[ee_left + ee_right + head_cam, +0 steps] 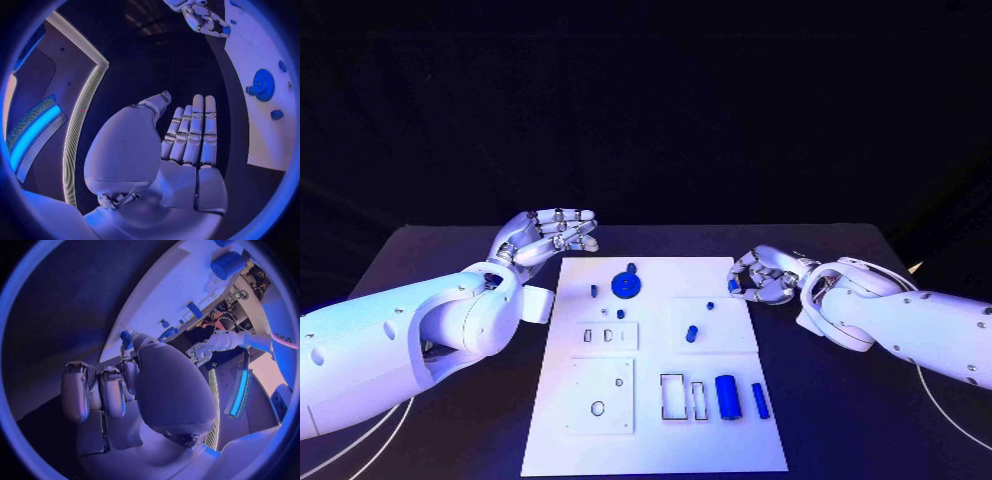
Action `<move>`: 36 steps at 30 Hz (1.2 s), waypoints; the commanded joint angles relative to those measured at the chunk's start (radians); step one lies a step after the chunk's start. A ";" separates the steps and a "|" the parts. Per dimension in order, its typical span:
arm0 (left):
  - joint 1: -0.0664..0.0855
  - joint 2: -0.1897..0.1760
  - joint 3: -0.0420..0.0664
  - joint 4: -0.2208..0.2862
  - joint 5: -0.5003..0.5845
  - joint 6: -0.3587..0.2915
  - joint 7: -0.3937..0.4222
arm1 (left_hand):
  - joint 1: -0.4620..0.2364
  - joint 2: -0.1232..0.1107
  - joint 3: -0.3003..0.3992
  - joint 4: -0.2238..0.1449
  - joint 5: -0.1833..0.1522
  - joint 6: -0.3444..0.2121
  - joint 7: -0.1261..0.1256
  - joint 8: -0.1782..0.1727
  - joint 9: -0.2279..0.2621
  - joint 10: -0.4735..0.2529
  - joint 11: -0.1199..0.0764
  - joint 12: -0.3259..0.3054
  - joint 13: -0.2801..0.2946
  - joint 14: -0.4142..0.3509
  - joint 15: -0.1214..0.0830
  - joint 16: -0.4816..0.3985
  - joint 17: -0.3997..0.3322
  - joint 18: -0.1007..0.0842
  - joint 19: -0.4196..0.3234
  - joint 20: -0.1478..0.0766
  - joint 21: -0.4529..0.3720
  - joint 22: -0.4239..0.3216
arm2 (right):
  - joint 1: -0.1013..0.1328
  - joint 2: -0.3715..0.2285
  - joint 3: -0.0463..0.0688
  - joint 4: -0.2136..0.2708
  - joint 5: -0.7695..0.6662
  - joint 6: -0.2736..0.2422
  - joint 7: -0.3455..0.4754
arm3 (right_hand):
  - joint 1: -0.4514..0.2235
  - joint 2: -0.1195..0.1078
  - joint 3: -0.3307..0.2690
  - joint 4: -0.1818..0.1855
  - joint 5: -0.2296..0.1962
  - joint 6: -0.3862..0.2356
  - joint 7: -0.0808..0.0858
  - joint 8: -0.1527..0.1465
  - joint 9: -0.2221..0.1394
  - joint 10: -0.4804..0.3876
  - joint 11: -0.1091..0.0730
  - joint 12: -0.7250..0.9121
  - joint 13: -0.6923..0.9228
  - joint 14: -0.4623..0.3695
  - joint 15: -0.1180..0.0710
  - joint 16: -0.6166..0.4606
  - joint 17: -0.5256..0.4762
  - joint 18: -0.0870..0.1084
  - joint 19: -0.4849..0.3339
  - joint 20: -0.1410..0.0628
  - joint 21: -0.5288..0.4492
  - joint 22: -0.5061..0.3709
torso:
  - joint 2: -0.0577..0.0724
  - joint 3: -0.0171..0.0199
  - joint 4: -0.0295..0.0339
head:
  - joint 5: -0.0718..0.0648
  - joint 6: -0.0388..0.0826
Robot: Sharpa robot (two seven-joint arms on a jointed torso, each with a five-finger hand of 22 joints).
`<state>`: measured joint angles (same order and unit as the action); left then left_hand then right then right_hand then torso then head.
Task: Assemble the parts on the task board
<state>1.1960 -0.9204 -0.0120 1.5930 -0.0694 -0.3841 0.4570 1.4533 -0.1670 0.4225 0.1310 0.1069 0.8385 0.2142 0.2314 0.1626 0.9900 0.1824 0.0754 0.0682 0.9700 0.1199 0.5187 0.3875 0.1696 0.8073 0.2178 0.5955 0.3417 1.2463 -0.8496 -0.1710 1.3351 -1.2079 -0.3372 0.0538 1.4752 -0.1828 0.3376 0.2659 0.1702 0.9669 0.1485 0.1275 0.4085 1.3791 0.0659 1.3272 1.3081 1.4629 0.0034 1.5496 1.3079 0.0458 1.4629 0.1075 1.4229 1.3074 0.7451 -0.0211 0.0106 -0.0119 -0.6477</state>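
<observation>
Blue, hard plastic cylinder at five o'clock looks light and slick; grasp its sides. Left hand spread empty; right hand curled, pinching a small blue piece.

White task board; blue parts; black table

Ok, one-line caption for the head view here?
Both hands, left hand and right hand, flank the far end of the task board; the right pinches a small blue part.

Bare black table flanks the task board on both sides. The left hand occupies the far-left corner, the right hand the right edge. A blue gear and cylinder rise from the board.
</observation>
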 commanded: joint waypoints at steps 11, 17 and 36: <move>0.000 0.001 0.001 0.002 0.002 0.017 0.005 | -0.006 0.002 0.002 0.005 -0.003 -0.005 0.020 -0.005 0.001 -0.006 -0.003 -0.003 0.000 -0.008 -0.001 0.007 0.001 0.008 -0.007 0.003 0.004 0.001 | -0.001 0.005 0.000 -0.002 -0.006 0.008 -0.001 | 0.002 0.011 0.032 -0.012 -0.014 0.036 -0.012 0.023 0.005 0.020 -0.011 0.017 0.048 0.100 -0.014 0.005 0.234 -0.013 0.026 -0.008 0.020 0.188 | 0.000 -0.0001 -0.0017 | -0.001 -0.002; 0.000 0.001 0.001 0.001 0.002 0.017 0.005 | -0.006 0.002 0.002 0.005 -0.003 -0.005 0.020 -0.005 0.001 -0.006 -0.003 -0.003 0.000 -0.008 -0.001 0.007 0.001 0.008 -0.007 0.003 0.004 0.001 | -0.001 0.007 0.000 0.006 -0.015 -0.059 -0.018 | -0.022 0.022 0.053 -0.014 -0.004 0.074 -0.031 0.054 0.016 0.050 -0.027 0.048 0.078 0.102 -0.029 0.009 0.240 -0.019 0.041 -0.021 0.042 0.203 | -0.001 0.0001 -0.0005 | -0.002 -0.001; 0.000 0.005 0.000 -0.010 0.006 0.015 0.005 | -0.006 0.003 0.002 0.006 -0.003 -0.005 0.021 -0.005 0.002 -0.006 -0.002 -0.003 0.000 -0.009 -0.001 0.008 0.001 0.008 -0.009 0.003 0.005 0.002 | 0.043 0.039 0.006 0.155 -0.034 -0.157 -0.206 | -0.074 0.045 0.071 0.000 0.016 0.074 -0.037 0.077 0.027 0.060 -0.034 0.051 0.085 0.101 -0.036 0.007 0.237 -0.031 0.072 -0.030 0.090 0.232 | -0.009 -0.0041 -0.0056 | 0.004 -0.001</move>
<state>1.1959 -0.9184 -0.0122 1.5822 -0.0685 -0.3838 0.4556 1.4533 -0.1670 0.4225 0.1310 0.1069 0.8385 0.2143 0.2314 0.1632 0.9900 0.1824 0.0754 0.0683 0.9700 0.1199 0.5227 0.3872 0.1696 0.8038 0.2215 0.5954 0.3429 1.2884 -0.8163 -0.1654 1.4791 -1.2243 -0.4737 -0.0872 1.4059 -0.1435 0.4075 0.2644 0.1828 1.0361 0.1174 0.1901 0.4156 1.4327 0.0340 1.3761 1.3076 1.4667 -0.0253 1.5535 1.3075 0.0346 1.4680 0.0841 1.5075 1.3079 0.7393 -0.0236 0.0070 -0.0095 -0.6494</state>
